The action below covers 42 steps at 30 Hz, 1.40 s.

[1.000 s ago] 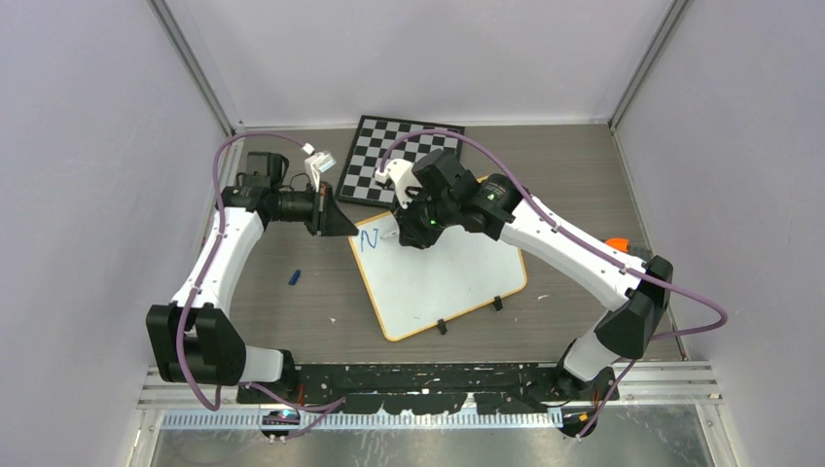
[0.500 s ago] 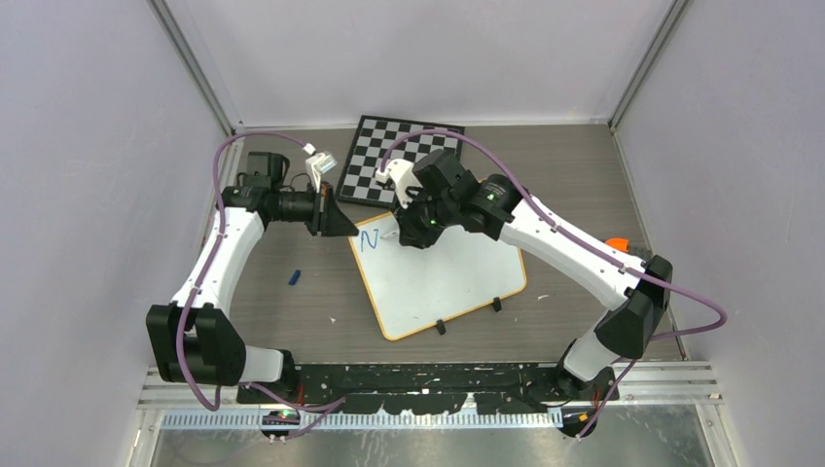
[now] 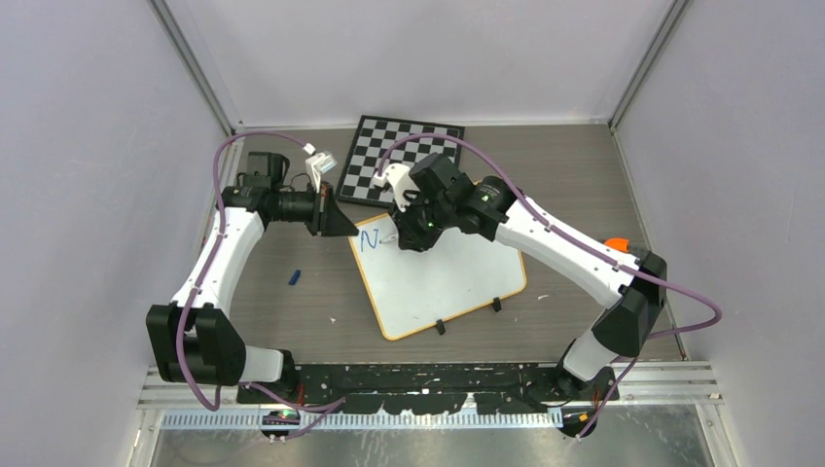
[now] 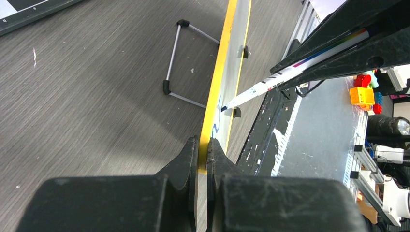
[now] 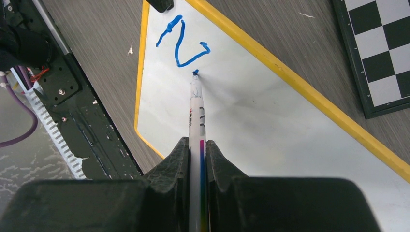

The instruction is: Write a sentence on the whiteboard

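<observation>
- Grey wood-grain table (image 3: 603, 165) carries the whiteboard (image 3: 443, 282) at its middle, turned askew, with a blue N (image 5: 181, 41) near its far left corner.
- Right gripper (image 5: 196, 147) is clamped tight around a marker (image 5: 196, 108), whose tip touches the board just beside the letter.
- Left gripper (image 4: 203, 152) pinches the board's yellow rim at that corner.
- Chessboard (image 3: 375, 165) lies just beyond.

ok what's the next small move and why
Probably drag the marker tip away from the N to begin a second letter: the right claw grips the marker with its tip on the whiteboard just past the N, and the left claw is clamped on the board's yellow rim.
</observation>
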Available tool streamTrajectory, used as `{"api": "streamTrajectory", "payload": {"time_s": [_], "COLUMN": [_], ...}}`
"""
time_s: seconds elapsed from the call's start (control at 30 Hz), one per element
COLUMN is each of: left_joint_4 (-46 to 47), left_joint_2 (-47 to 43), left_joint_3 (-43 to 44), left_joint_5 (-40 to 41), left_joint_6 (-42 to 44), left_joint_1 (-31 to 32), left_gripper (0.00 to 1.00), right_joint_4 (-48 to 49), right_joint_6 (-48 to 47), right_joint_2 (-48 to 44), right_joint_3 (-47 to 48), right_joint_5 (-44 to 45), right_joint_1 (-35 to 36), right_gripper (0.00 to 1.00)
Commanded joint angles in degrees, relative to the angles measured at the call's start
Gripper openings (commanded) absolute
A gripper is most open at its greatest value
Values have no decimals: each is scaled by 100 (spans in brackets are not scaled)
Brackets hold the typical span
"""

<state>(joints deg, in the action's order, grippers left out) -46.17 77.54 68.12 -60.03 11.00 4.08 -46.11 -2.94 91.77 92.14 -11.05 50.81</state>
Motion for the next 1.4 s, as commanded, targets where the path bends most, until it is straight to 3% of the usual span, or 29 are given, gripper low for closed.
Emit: {"api": "streamTrajectory", "payload": {"time_s": [0.0, 1.37], "left_joint_4": [-23, 34], "left_joint_2": [-128, -51], "left_joint_3": [96, 56], "left_joint_5": [44, 43], "left_joint_6": [-28, -2], "left_joint_1": [23, 49], "left_gripper": [0, 0], "right_joint_4": [106, 54], "right_joint_6": [-61, -115], "right_joint_2": [-82, 321], "right_joint_3": [32, 439], "right_joint_5": [183, 54], "right_joint_1": [-159, -174], "right_gripper": [0, 0]}}
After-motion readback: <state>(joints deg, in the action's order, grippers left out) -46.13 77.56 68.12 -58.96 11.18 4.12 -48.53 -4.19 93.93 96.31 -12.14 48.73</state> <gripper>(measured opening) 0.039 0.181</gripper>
